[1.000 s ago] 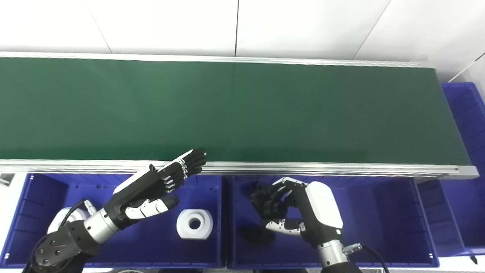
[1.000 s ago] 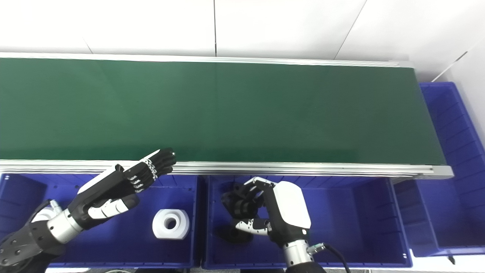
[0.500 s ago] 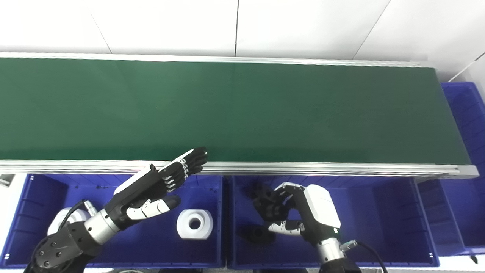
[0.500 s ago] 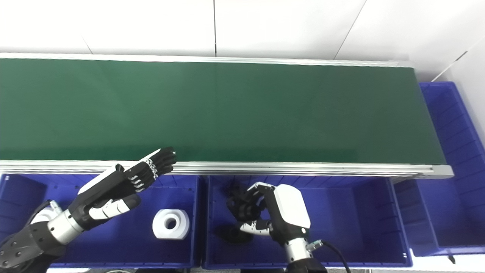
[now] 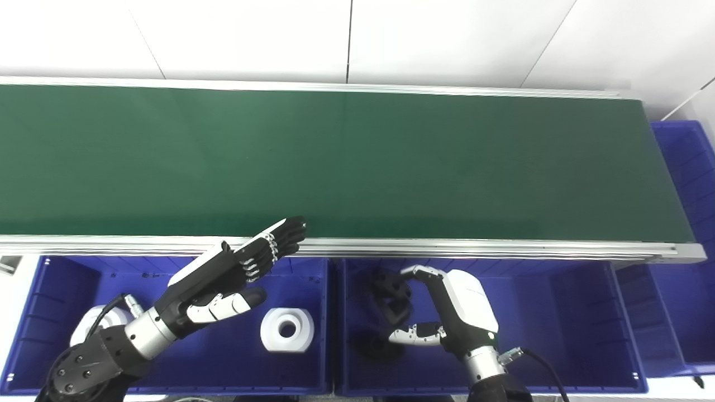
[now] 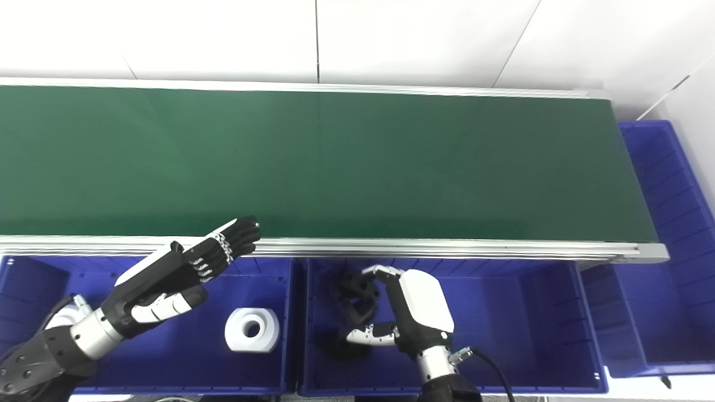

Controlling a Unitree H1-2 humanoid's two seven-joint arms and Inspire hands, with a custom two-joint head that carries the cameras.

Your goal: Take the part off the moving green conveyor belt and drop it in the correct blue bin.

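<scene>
The green belt carried nothing at inspection. The black part was in the middle blue bin, just clear of the right hand, whose fingers were spread with the thumb held apart and nothing between them; a second dark piece lay on the bin floor below it. Whether the black part had come to rest or was leaning against the bin's far wall could not be settled, as black on dark blue gave poor contrast. The left hand hovered over the left blue bin, fingers straight and together with the thumb out, holding nothing, its tips over the belt's near rail. That bin held a white ring and another white piece partly hidden by the arm. The black part looked rigid, light and of irregular blocky outline, likely moulded plastic, unlikely to deform or break on a short drop; a grip across its wider body would seem safest. Compared with a second earlier, the right hand had opened from a closed hold on the part and shifted slightly to the left, while the left hand was unchanged.
</scene>
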